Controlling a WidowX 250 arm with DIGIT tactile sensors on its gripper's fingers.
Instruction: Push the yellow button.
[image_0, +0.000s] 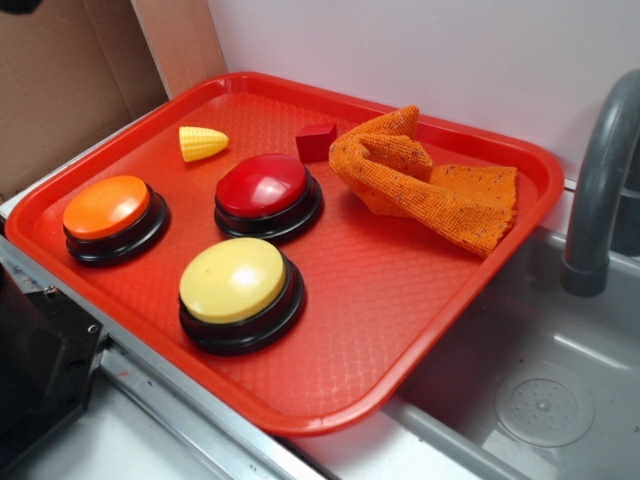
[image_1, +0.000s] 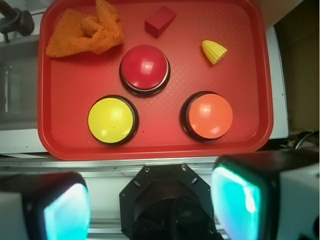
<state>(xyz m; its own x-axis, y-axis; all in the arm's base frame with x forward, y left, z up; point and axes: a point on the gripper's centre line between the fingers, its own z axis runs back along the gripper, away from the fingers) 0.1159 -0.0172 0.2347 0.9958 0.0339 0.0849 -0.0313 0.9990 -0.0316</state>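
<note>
1. The yellow button (image_1: 112, 120) sits on the red tray (image_1: 65, 140) at about 7 o'clock in the wrist view, just beside the red button (image_1: 144, 69) at its 1 o'clock and near the orange button (image_1: 209, 115) at its 3 o'clock
2. The gripper (image_1: 150, 200) hangs over the near tray edge, well apart from every button, its fingers (image_1: 65, 210) spread wide and pinching nothing
3. Likely slip: coming down off-centre, so a fingertip glances off the dome or lands on the red button
4. Spread fingers could straddle the dome and not press it
5. A slanted push might slide the tray towards the sink (image_0: 540, 400)
6. The corn toy (image_1: 214, 51), red block (image_1: 160, 21) and orange cloth (image_1: 85, 32) lie far off, little risk
</note>
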